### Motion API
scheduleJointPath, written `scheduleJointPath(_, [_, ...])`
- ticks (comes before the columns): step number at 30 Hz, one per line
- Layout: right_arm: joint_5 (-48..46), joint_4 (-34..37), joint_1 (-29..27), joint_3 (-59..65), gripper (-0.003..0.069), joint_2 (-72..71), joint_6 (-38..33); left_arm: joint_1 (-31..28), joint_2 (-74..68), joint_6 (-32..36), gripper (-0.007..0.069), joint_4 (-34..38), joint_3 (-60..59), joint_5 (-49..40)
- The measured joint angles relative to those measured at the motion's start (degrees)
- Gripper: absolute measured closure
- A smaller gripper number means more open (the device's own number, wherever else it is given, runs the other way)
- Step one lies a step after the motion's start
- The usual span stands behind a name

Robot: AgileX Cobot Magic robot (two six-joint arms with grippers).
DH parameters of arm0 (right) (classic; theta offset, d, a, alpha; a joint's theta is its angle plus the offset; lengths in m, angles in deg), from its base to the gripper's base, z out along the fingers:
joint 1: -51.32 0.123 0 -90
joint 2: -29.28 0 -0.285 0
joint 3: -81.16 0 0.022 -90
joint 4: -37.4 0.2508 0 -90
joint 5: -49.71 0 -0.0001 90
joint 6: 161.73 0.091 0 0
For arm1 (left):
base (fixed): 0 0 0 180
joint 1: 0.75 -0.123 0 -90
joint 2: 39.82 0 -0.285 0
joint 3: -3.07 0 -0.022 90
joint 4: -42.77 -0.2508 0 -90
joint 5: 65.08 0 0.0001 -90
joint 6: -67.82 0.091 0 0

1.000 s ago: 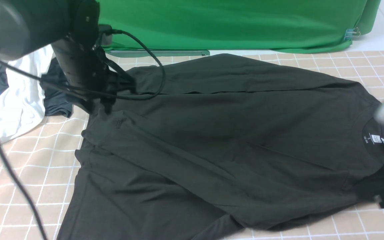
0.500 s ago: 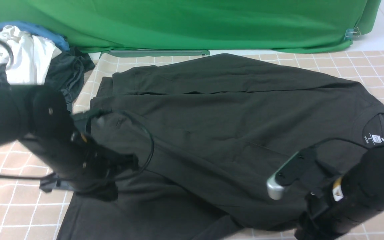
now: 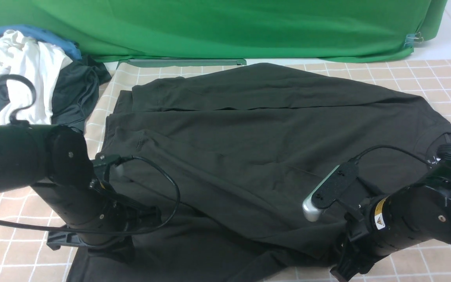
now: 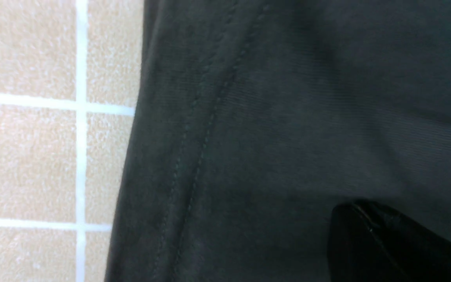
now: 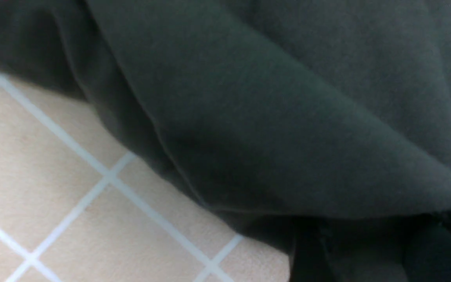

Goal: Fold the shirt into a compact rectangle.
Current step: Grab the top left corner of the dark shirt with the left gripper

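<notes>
The black shirt (image 3: 249,129) lies spread over the checked cloth, collar (image 3: 444,137) to the right and both sleeves folded in over the body; its print does not show. My left gripper (image 3: 123,250) is low at the shirt's near left hem. In the left wrist view its fingers (image 4: 356,213) are shut tip to tip over the shirt just right of the stitched hem (image 4: 194,129), with no fold seen between them. My right gripper (image 3: 345,268) is at the shirt's near right edge. Its two dark fingers stand apart (image 5: 370,262) under a fold of the shirt (image 5: 288,98).
A pile of clothes sits at the back left: a white garment (image 3: 22,66), a dark charcoal one (image 3: 74,94) and something blue (image 3: 33,33). A green backdrop (image 3: 249,27) hangs behind. The left arm's cable (image 3: 172,196) loops over the shirt. The checked cloth (image 3: 425,78) shows around it.
The left arm swung from the shirt's far left corner to its near left hem. The right arm came in low at the near right edge and its jaws opened.
</notes>
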Motion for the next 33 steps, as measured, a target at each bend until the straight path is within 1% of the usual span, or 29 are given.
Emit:
scheduleJointPath(2, [0.8,-0.2,0.0,0.0,0.0293,0.4,-0.2,0.0,-0.4,0.0,0.0624,0.0,0.0,0.0])
scheduleJointPath(3, [1.2,-0.2,0.0,0.0,0.0302,0.6,-0.2,0.0,-0.4,0.0,0.0624,0.0,0.0,0.0])
scheduleJointPath(4, [1.9,-0.3,0.0,0.0,0.0328,0.9,-0.4,0.0,-0.5,0.0,0.0624,0.0,0.0,0.1])
scheduleJointPath(5, [2.6,-0.3,0.1,-0.1,0.0371,1.3,-0.9,0.0,-0.5,0.0,0.0624,0.0,0.0,0.2])
scheduleJointPath(6, [2.6,-0.3,0.1,-0.1,0.0394,1.3,-1.0,0.0,-0.5,0.0,0.0624,0.1,0.0,0.3])
scheduleJointPath(8, [2.5,0.0,0.4,-0.7,0.0549,2.1,-1.8,0.0,-0.5,0.0,0.0624,0.1,0.0,0.4])
scheduleJointPath(9, [1.7,0.2,0.4,-1.2,0.0589,2.3,-2.0,0.0,-0.5,0.0,0.0624,0.1,0.0,0.4])
scheduleJointPath(12, [-1.3,0.1,0.4,-2.0,0.0622,2.2,-1.6,0.0,-0.5,0.6,0.0624,0.2,0.0,0.4])
scheduleJointPath(13, [-2.4,-0.1,0.4,-2.1,0.0624,1.7,-1.2,0.0,-0.5,0.7,0.0624,0.2,0.0,0.4])
scheduleJointPath(18, [-14.5,-0.8,0.4,-1.4,0.0627,-5.4,0.2,0.0,-0.5,0.4,0.0624,0.2,0.0,0.4])
scheduleJointPath(22, [-20.1,-0.8,0.4,-1.4,0.0627,-10.5,0.7,0.0,-0.5,0.4,0.0624,0.2,0.0,0.4])
scheduleJointPath(24, [-20.8,-0.8,0.4,-1.4,0.0627,-11.6,0.8,0.0,-0.5,0.4,0.0624,0.2,0.0,0.4])
scheduleJointPath(27, [-17.5,-0.8,0.4,-1.4,0.0624,-12.1,0.9,0.0,-0.5,0.4,0.0624,0.3,0.0,0.4])
scheduleJointPath(29, [-13.7,-0.7,0.4,-1.4,0.0584,-11.5,0.9,0.0,-0.5,0.4,0.0624,0.4,0.0,0.4])
scheduleJointPath(30, [-12.4,-0.7,0.4,-1.4,0.0552,-10.8,0.9,0.0,-0.5,0.4,0.0624,0.4,0.0,0.4])
scheduleJointPath(33, [-10.2,-0.6,0.4,-1.4,0.0384,-8.0,0.2,0.0,-0.5,0.4,0.0624,0.4,0.0,0.6])
